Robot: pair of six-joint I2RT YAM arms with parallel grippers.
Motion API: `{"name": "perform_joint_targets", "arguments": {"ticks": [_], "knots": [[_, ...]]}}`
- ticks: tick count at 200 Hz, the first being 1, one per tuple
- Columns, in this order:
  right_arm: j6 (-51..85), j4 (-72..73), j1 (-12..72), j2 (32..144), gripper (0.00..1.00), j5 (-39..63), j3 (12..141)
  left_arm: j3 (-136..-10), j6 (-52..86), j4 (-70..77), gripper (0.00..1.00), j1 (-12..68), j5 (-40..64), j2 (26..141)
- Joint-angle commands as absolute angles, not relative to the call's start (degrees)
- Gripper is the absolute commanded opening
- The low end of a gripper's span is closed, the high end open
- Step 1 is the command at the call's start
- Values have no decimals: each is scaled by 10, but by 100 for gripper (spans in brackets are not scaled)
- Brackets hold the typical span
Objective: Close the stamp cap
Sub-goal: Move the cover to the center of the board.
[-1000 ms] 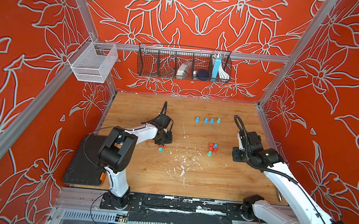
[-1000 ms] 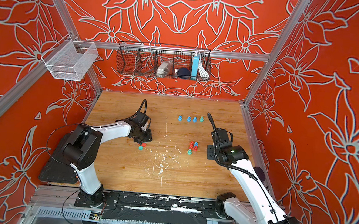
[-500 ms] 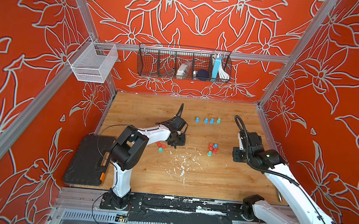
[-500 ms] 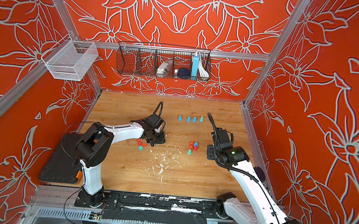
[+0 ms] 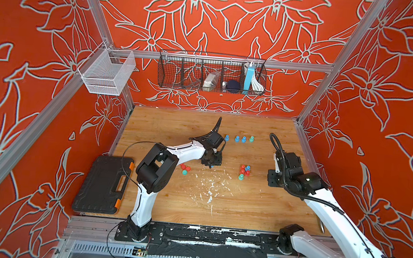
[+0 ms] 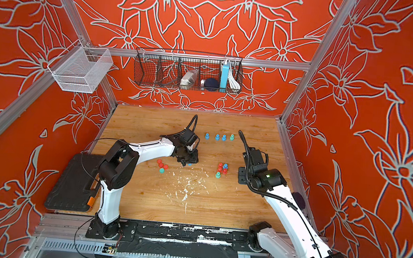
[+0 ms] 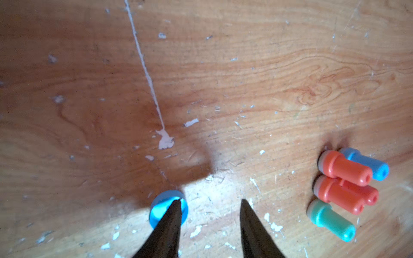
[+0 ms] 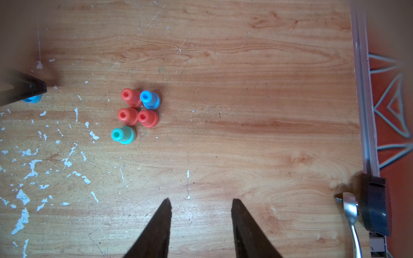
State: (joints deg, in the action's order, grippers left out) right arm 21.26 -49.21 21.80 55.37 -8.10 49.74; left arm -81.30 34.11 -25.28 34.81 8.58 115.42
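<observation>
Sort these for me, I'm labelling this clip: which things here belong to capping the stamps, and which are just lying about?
Job: blue cap, stamp cluster, loose caps.
Lying about: black case, wire basket, mesh basket.

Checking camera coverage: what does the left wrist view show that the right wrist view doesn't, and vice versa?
Left wrist only: the left gripper with fingertips apart, one overlapping the blue cap. Right wrist only: the right gripper, open and empty, and the table rail. Both: the blue cap and five clustered stamps.
</observation>
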Motion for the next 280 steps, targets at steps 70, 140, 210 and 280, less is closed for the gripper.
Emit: {"name": "perform_joint_targets", "arguments": {"ticks": [70,140,210,280], "knots": [[221,-493,225,560,47,-98,490,-805,284,-325,44,346,61,1027],[221,-497,230,582,47,-98,493,-675,191,-422,44,228,45,789],[209,-509,230,679,47,-70,547,-549,157,-421,43,181,69,684],[183,-517,230,798,47,-53,664,-538,143,-419,44,179,28,625]]}}
